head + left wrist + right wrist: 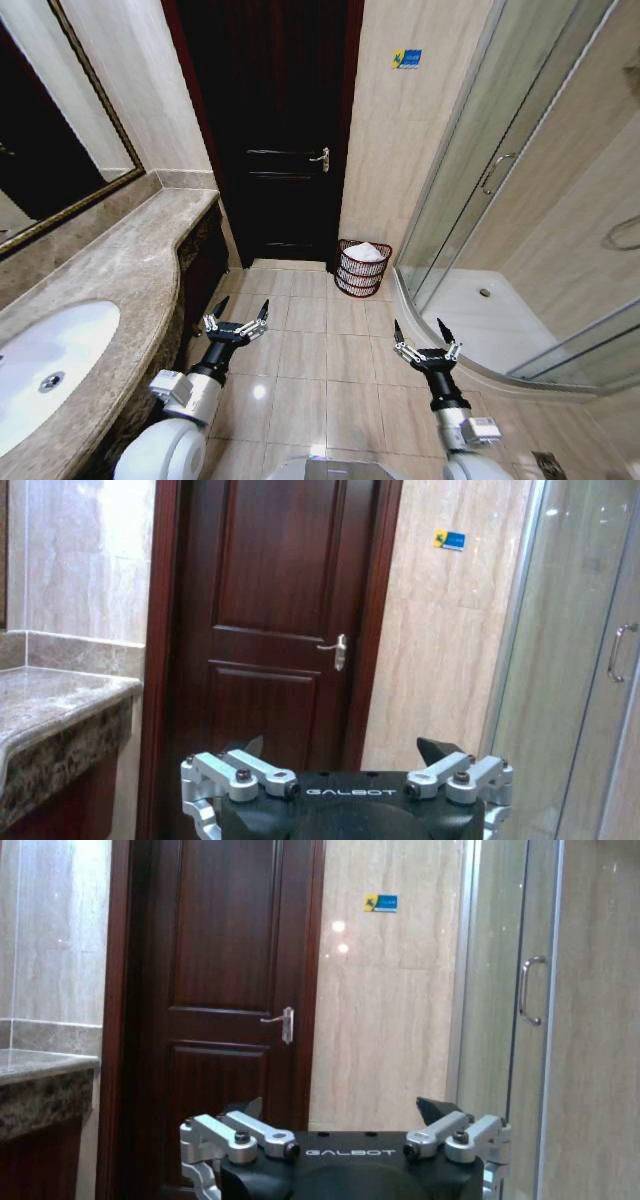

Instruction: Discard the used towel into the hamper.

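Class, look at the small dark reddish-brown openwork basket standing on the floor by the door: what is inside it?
A white towel lies bunched in the round reddish-brown wire hamper, rising to its rim. Whatever lies beneath the towel is covered and cannot be seen. Both grippers, left and right, are open and empty.

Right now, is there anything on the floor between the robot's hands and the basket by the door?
Nothing visible. Bare tiled floor lies between the open, empty left gripper and right gripper and the hamper, which stands beside the door with something white already inside.
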Controlling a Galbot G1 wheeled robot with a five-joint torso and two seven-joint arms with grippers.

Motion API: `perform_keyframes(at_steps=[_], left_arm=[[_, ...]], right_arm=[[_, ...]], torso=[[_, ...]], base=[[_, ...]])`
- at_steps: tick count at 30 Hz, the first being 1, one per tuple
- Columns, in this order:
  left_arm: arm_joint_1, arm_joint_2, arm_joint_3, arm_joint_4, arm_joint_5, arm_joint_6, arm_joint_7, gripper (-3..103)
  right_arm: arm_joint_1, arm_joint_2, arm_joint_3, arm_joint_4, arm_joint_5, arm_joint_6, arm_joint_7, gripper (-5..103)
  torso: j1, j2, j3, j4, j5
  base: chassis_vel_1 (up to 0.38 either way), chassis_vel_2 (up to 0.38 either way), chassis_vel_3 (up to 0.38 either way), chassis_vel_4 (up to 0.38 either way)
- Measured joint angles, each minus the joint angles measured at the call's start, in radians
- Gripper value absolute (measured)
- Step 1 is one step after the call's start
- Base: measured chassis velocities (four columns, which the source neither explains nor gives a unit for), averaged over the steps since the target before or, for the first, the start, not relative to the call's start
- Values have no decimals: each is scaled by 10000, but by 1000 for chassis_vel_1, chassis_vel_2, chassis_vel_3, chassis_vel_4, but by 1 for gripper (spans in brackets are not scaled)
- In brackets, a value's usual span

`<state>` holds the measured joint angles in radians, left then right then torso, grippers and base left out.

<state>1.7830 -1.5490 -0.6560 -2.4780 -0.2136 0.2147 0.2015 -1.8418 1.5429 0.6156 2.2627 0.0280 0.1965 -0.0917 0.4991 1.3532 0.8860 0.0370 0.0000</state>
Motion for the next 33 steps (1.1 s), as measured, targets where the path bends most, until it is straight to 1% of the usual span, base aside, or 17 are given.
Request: perform_keyframes(at_steps=[33], left_arm=[[0, 0, 0, 0, 0, 0, 0, 100]], right_arm=[[0, 0, 0, 0, 0, 0, 0, 100]], torso=[[0, 0, 0, 0, 0]], base=[[0, 0, 0, 0]])
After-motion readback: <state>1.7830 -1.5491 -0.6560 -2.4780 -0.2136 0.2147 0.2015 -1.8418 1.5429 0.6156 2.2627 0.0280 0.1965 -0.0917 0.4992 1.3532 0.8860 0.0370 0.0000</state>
